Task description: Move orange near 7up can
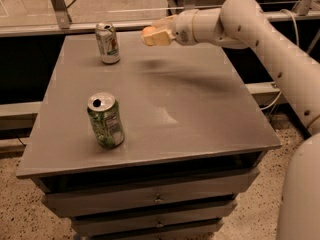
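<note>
The 7up can (108,43), pale with green print and a small red mark, stands upright at the back left of the grey table (200,114). My gripper (149,35) hangs above the table's back edge, a little to the right of that can and higher than its base. Its pale fingers (162,34) are closed around the orange (146,34), of which only a small orange bulge shows at the tip. The white arm (260,29) reaches in from the right.
A darker mottled-green can (105,120) with a white label stands upright at the front left of the table. Drawers (157,199) sit under the tabletop. A rail (60,26) and glass panel run behind the table. Speckled floor lies around it.
</note>
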`<control>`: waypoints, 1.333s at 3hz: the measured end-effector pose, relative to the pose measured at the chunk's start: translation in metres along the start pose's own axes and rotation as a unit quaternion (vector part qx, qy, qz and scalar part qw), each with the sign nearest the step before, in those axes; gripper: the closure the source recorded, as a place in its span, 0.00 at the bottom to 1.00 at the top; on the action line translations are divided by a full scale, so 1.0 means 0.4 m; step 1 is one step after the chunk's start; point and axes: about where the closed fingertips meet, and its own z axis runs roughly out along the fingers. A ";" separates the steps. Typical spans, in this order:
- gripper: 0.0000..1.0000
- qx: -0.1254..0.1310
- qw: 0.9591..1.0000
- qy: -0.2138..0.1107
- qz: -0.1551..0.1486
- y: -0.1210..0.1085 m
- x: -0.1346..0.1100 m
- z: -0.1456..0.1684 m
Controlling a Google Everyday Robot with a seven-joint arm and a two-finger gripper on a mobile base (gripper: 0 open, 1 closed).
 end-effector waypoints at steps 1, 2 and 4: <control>0.97 -0.023 1.000 0.006 0.007 0.039 0.033 0.105; 0.74 -0.036 0.999 0.009 0.013 0.063 0.043 0.153; 0.20 -0.057 0.998 0.015 0.034 0.116 0.067 0.203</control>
